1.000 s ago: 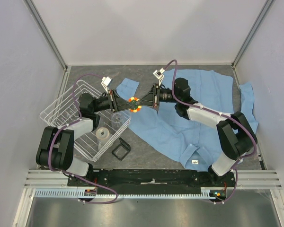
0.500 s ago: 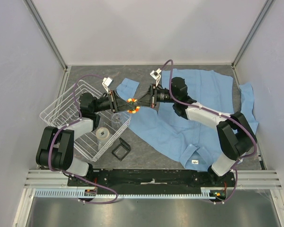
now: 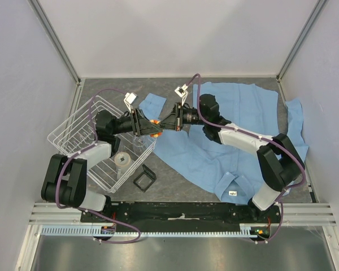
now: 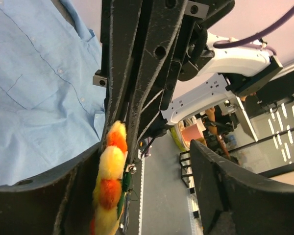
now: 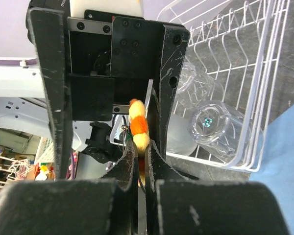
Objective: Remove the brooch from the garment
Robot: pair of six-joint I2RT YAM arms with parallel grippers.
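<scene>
Your right gripper [image 5: 141,147] is clenched on the one brooch [image 5: 138,127], which is nipped at its lower part between the two pads. In both wrist views you see the brooch edge-on. Its flat faces turn toward the pads, and its long edge runs up out of the fingertips, showing yellow and orange petals.

Your left gripper [image 4: 147,156] faces it nose to nose with its fingers [image 4: 225,196] spread wide. The brooch sits just beside one of them, but you cannot tell whether it touches.

From above, the brooch hangs between the two grippers, over the near corner of the white wire basket [image 3: 79,121] and the left edge of the single light blue shirt [image 3: 237,113] lying spread on the table.

The basket holds two clear glass pieces [image 5: 213,122] and one frosted jar with a beige lid. One black square frame [image 3: 144,178] lies on the table just beside the basket.
</scene>
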